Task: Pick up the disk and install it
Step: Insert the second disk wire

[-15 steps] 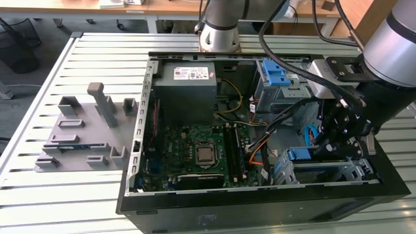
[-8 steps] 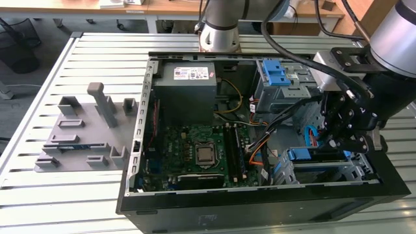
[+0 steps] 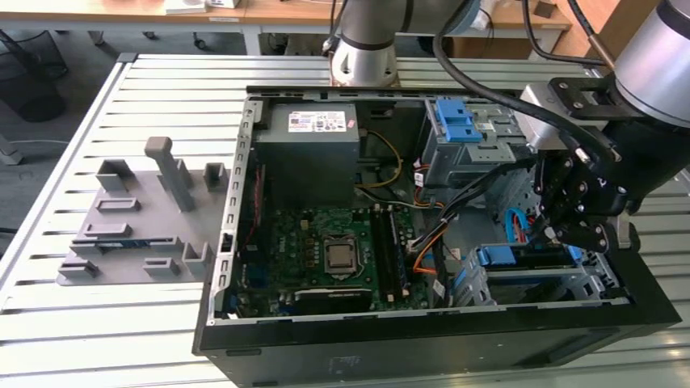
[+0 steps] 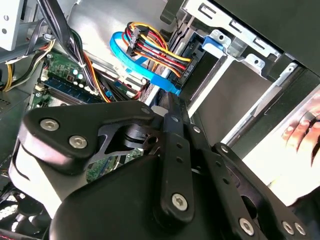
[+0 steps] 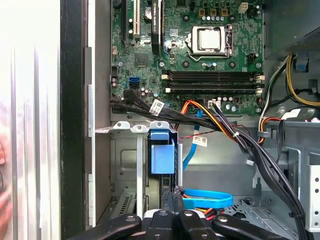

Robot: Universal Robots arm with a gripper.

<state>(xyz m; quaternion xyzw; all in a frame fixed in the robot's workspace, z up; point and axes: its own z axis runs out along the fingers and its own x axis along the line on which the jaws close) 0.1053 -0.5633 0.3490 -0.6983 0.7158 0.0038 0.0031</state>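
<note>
The gripper is seen at the right of the exterior view, lowered into the open computer case which lies on the slatted bench. It hangs just above the drive cage in the lower right corner of the case. The disk appears to be seated in this cage, although little more than its blue bracket can be seen there. In the first wrist view the blue bracket is seen in the lower middle of the frame, between metal rails, just beyond the jaws. The jaws are shut. The green motherboard is seen in the middle of the case. A grey holder is placed on the bench at the left of the exterior view.
</note>
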